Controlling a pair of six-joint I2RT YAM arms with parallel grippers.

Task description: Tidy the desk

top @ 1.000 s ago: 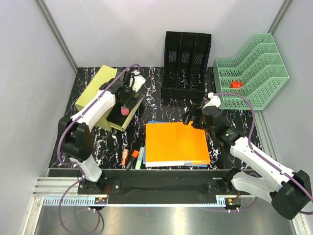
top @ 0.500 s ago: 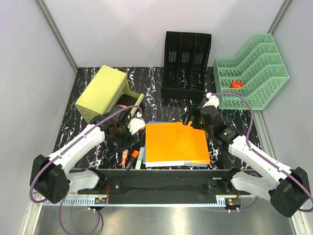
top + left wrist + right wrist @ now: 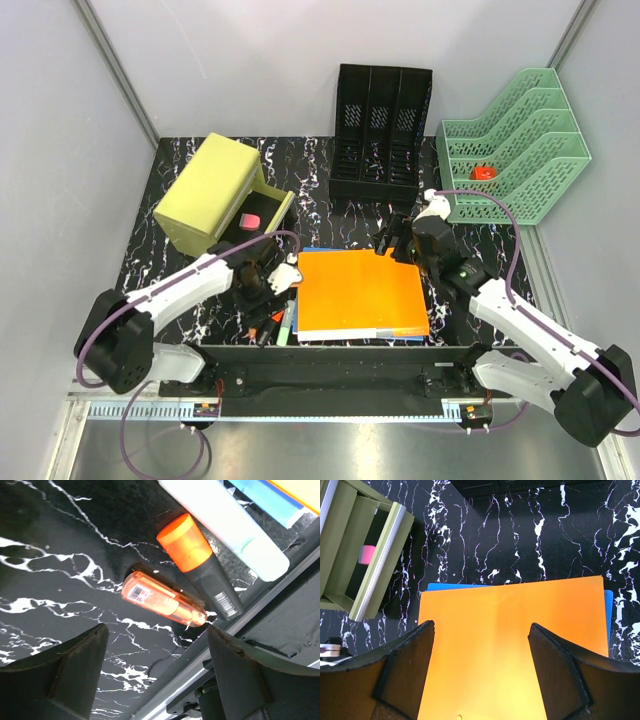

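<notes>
The desk is a black top with white veins. An orange folder lies on a blue one at the near middle. My left gripper hangs open just above the pens left of the folder. In the left wrist view its jaws stand empty beside a small clear orange tube, an orange-capped black highlighter and a pale green marker. My right gripper is open over the folder's far edge, with the orange folder under its empty jaws.
A yellow-green drawer box stands at the back left, its drawer open with a pink eraser inside. A black mesh file holder is at the back middle. A green tiered tray at the back right holds a red item.
My left arm has swung from the open drawer down toward the near edge and now hovers over the pens. The pink eraser stays in the drawer. The right arm has barely moved.
</notes>
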